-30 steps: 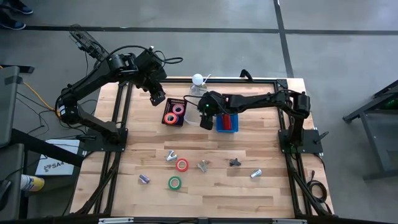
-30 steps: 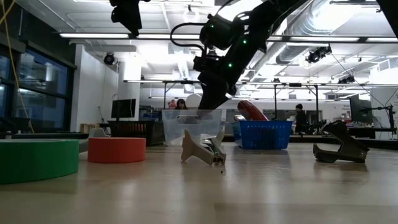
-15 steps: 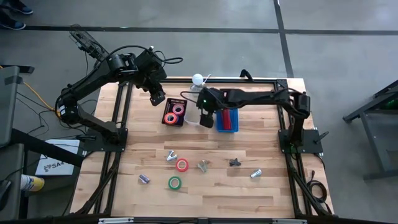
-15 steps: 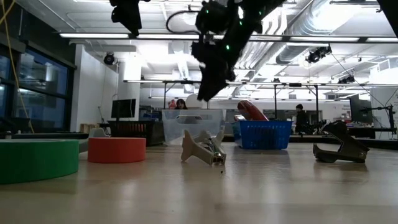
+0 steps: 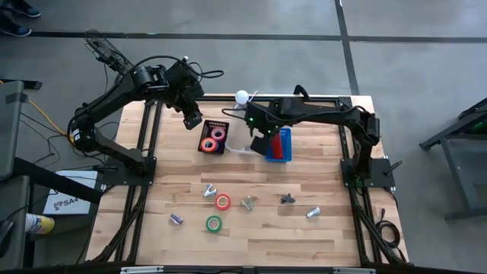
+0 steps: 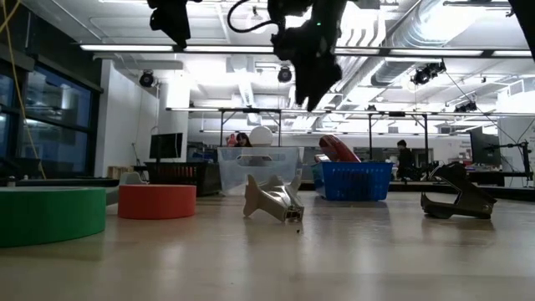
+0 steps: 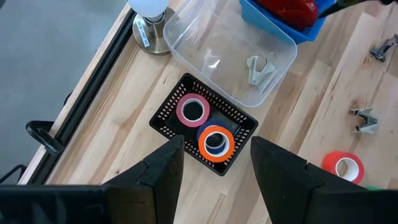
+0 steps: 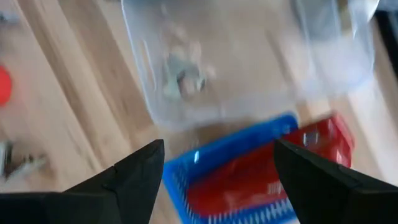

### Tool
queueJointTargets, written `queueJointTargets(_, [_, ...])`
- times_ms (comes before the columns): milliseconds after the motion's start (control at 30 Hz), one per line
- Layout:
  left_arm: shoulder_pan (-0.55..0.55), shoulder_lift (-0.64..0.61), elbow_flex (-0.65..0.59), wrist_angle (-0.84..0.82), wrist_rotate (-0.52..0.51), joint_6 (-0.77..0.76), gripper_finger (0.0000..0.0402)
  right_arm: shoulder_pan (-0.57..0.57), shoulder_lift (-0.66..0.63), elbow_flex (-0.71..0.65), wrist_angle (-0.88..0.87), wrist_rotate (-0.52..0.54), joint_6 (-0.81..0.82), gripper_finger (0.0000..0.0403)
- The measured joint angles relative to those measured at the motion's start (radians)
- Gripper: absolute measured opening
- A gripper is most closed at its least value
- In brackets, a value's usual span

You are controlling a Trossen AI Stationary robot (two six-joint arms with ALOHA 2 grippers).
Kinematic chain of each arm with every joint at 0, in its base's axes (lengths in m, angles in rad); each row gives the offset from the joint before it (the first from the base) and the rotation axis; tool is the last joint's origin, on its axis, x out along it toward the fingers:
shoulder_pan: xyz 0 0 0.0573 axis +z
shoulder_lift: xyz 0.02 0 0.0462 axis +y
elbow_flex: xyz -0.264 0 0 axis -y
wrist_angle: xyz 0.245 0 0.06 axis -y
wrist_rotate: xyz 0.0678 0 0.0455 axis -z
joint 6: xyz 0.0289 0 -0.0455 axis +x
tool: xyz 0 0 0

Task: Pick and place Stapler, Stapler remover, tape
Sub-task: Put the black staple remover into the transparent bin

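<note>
Right gripper (image 5: pixel 259 143): I see it high over the back middle of the wooden tabletop (image 5: pixel 319 236), at centre frame in the high view, above the clear plastic bin (image 7: pixel 236 50) and the blue rectangular tray (image 5: pixel 278 146). Its jaws stand apart with nothing between them.
Left gripper (image 5: pixel 193 119): it waits at upper left of the high view, raised just beside the black mesh basket (image 7: pixel 163 112). Jaws part open, nothing held.
Stapler: the long glossy red stapler (image 5: pixel 277 142) lies in the blue tray, right of the clear bin; in the low view its red nose (image 6: pixel 338 149) rises above the tray's rim.
Clear bin contents: one small metal staple remover (image 7: pixel 260 68) lies inside.
Tape in basket: a pink ring-shaped tape roll (image 7: pixel 193 109) and a red-orange tape roll (image 7: pixel 216 141) sit side by side in the mesh basket; I cannot tell from here what lies under them.
Tape on tabletop: a second red-orange tape roll (image 5: pixel 223 202) and a green tape roll (image 5: pixel 214 224) lie flat in the lower middle, near each other.
Loose removers: a silver one (image 5: pixel 209 191) left of the red-orange roll, another silver one (image 5: pixel 248 202) right of it, a dark one (image 5: pixel 287 199) farther right, and small metal pieces (image 5: pixel 313 212) and (image 5: pixel 176 218) toward either side.
Back edge: a white ball-topped stand (image 5: pixel 242 97) sits behind the clear bin.
</note>
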Motion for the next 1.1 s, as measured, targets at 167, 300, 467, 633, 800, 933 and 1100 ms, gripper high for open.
queueJointTargets(167, [0.000, 0.000, 0.000, 0.002, 0.000, 0.026, 0.0181, 0.046, 0.000, 0.004, -0.122, -0.023, 0.070, 0.0291])
queueJointTargets(300, [0.000, 0.000, 0.000, 0.002, 0.000, 0.039, 0.0181, 0.099, 0.000, 0.003, -0.199, -0.022, 0.125, 0.0291])
queueJointTargets(467, [0.000, 0.000, 0.000, 0.002, 0.000, 0.045, 0.0181, 0.175, 0.000, 0.002, -0.262, -0.027, 0.202, 0.0291])
queueJointTargets(633, [0.000, 0.000, 0.000, 0.002, 0.000, 0.045, 0.0181, 0.257, 0.000, 0.002, -0.302, -0.017, 0.270, 0.0291])
queueJointTargets(800, [0.000, 0.000, 0.000, 0.001, 0.000, 0.054, 0.0181, 0.330, 0.000, 0.002, -0.330, 0.007, 0.330, 0.0291])
queueJointTargets(933, [0.000, 0.000, 0.000, 0.000, 0.000, 0.071, 0.0181, 0.368, 0.000, 0.002, -0.353, 0.013, 0.371, 0.0291])
queueJointTargets(1100, [0.000, 0.000, 0.000, -0.001, 0.000, 0.074, 0.0181, 0.397, 0.000, -0.062, -0.351, -0.031, 0.413, 0.0291])
